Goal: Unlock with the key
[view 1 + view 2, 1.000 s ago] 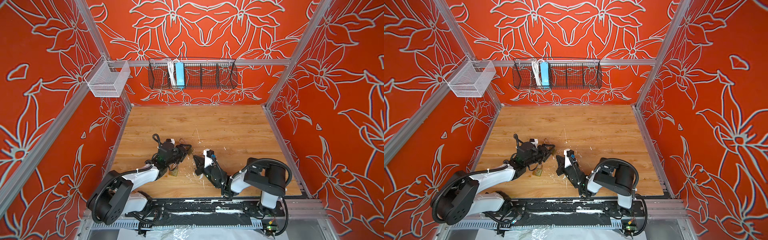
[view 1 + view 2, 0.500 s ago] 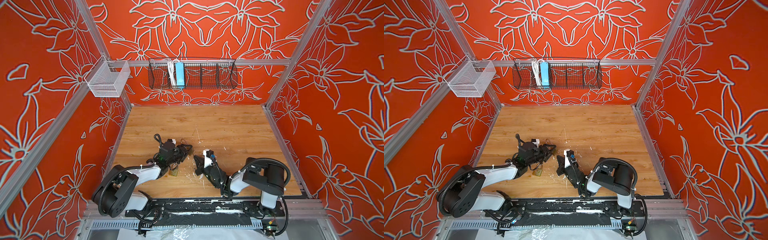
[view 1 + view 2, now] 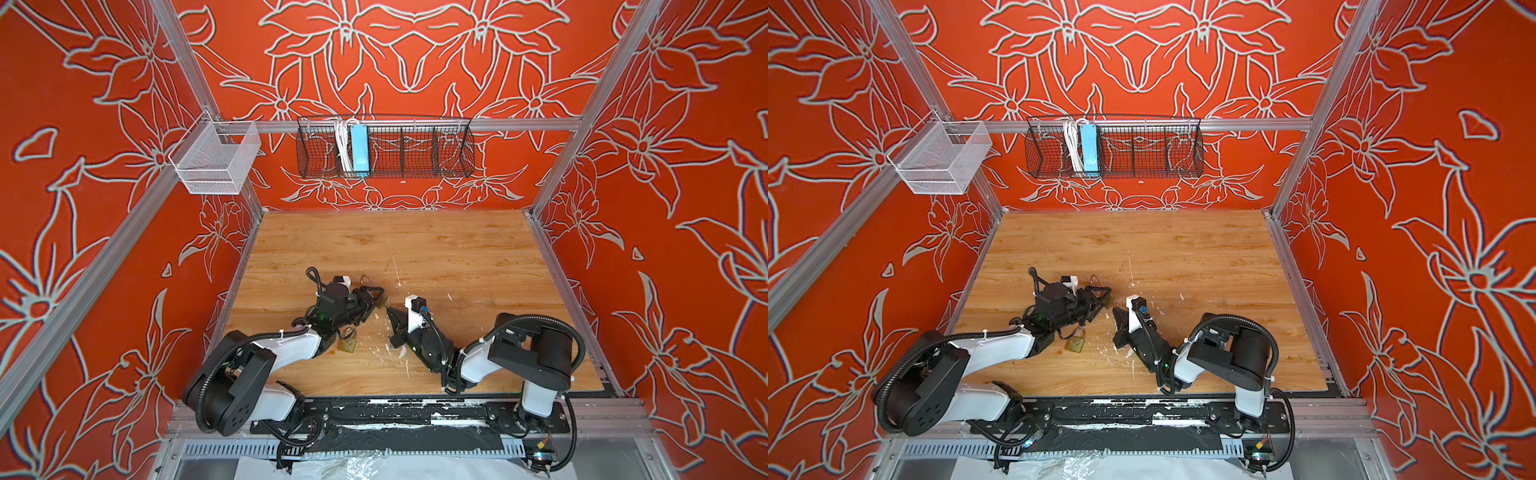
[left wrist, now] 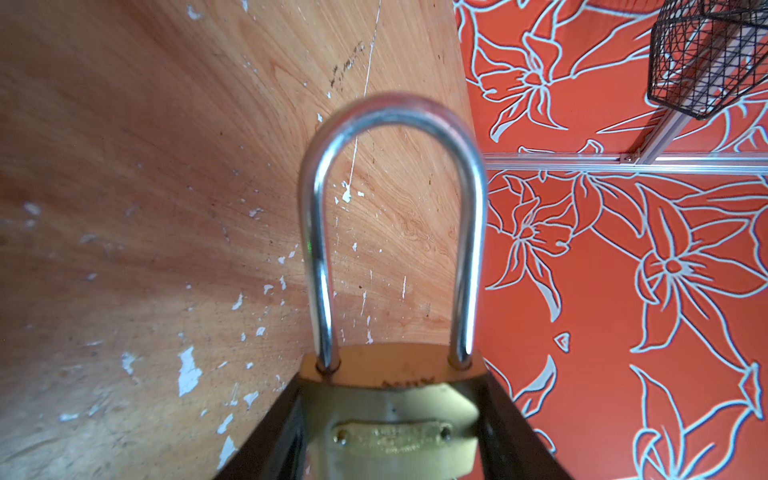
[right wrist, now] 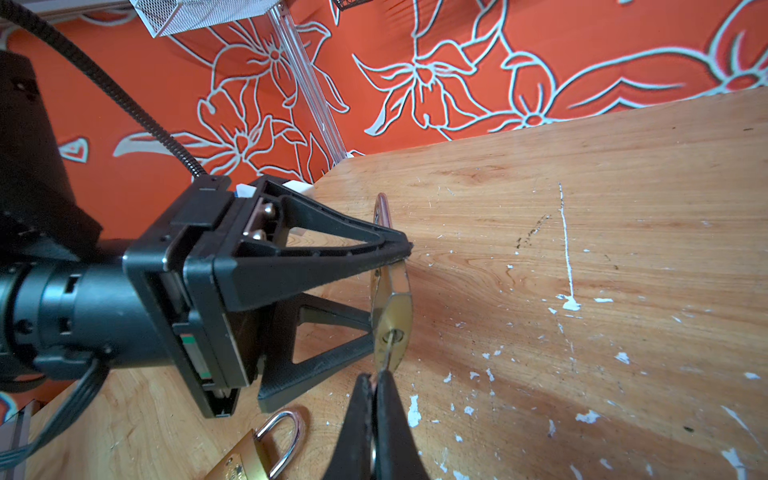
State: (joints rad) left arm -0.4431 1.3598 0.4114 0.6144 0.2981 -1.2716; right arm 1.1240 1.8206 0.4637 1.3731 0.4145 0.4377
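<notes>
A brass padlock (image 4: 395, 415) with a silver shackle (image 4: 320, 249) hangs just above the wooden table, clamped by its sides in my left gripper (image 4: 395, 386). In the right wrist view the padlock (image 5: 392, 307) turns its keyhole end toward my right gripper (image 5: 376, 378). That gripper is shut on the key (image 5: 386, 357), whose blade sits in the keyhole. In both top views the left gripper (image 3: 372, 301) (image 3: 1102, 300) and the right gripper (image 3: 388, 309) (image 3: 1115, 311) meet tip to tip at the table's front middle.
A second brass padlock (image 3: 348, 343) (image 5: 257, 453) lies flat on the table (image 3: 457, 257) beside the left arm. A white mesh basket (image 3: 214, 160) hangs on the left rail and a black wire basket (image 3: 384, 147) on the back rail. Red walls enclose the table on three sides.
The left arm's rear links have shifted a little. Both grippers stay at the padlock with their grips unchanged.
</notes>
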